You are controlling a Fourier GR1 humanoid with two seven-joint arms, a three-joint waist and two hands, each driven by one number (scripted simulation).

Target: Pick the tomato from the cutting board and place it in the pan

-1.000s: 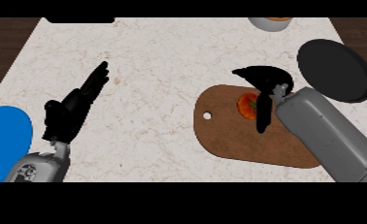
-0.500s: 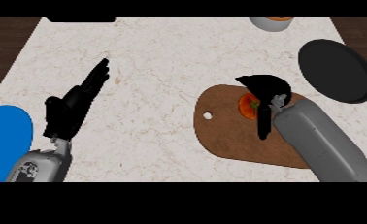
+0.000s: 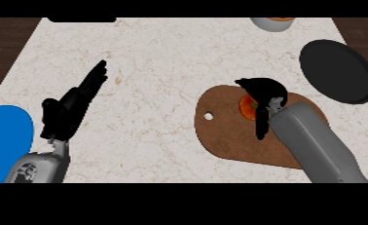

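The right hand point(image 3: 263, 94) is open over the tomato point(image 3: 248, 107) on the board point(image 3: 230, 136), not yet clasping it. The pan point(image 3: 334, 70) lies beside; the left hand point(image 3: 72, 107) rests open.

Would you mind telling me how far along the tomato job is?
Nothing is finished yet. The tomato is on the cutting board, with the right hand open over it. Lifting it and carrying it to the pan at the right is left. The left hand rests open.
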